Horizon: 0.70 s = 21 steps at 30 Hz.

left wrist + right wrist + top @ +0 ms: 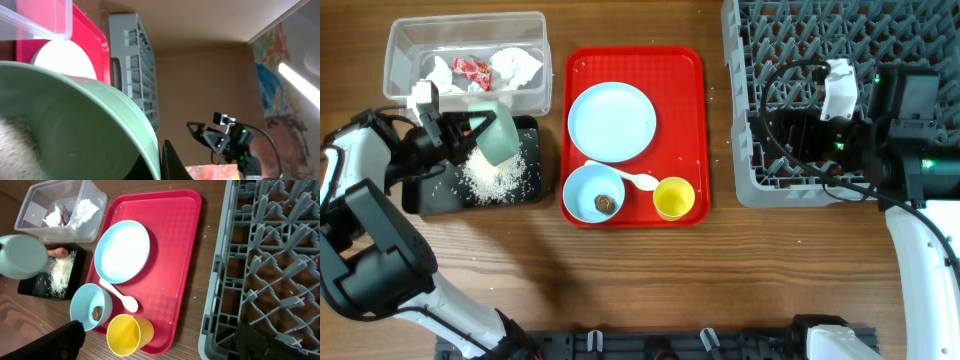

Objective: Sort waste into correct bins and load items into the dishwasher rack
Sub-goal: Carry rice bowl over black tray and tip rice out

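Bowl (500, 135), pale blue-green, is clamped at its rim by the left gripper (472, 135) and tipped on its side, with white rice (498, 178) heaped in the black tray (420, 195) just below the fingers. Rightward, the red tray (690, 120) carries a plate (611, 121), second bowl (595, 192), spoon (630, 178) and yellow cup (673, 197), well apart from both grippers. The right gripper (157, 327) hangs over the grey rack (790, 30), fingers spread, empty.

Bright, even light thru-out; soft shadows on table (650, 290). Left wrist view: bowl (85, 135) blurred up close, strip lamp (299, 82) glaring.
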Available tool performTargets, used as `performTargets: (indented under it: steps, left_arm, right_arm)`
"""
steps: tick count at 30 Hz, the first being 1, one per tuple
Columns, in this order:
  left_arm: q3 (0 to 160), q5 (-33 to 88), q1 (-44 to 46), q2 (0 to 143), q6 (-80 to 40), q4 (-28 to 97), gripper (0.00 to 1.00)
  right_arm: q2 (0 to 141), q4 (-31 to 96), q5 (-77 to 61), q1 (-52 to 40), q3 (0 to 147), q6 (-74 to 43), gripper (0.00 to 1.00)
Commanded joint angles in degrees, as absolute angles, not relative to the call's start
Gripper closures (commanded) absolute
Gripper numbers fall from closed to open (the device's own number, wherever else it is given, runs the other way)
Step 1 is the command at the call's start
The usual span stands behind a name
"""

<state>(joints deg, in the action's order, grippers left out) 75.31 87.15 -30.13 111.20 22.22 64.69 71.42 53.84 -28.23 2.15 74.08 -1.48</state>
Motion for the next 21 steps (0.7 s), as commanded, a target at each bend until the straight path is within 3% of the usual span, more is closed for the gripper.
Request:
performTargets:
  steps: [1,21]
  left_arm:
    - [74.78,90.35,-30.57,111.57,23.14,66.54,0.96]
    - [74.78,90.35,-30.76,111.57,15.70,68.93,0.96]
  right_arm:
    - [71.92,54.04,-27.88,2.07,75.31,-2.15,0.01]
    - [71.92,54.06,-27.88,2.07,75.31,-2.15,0.01]
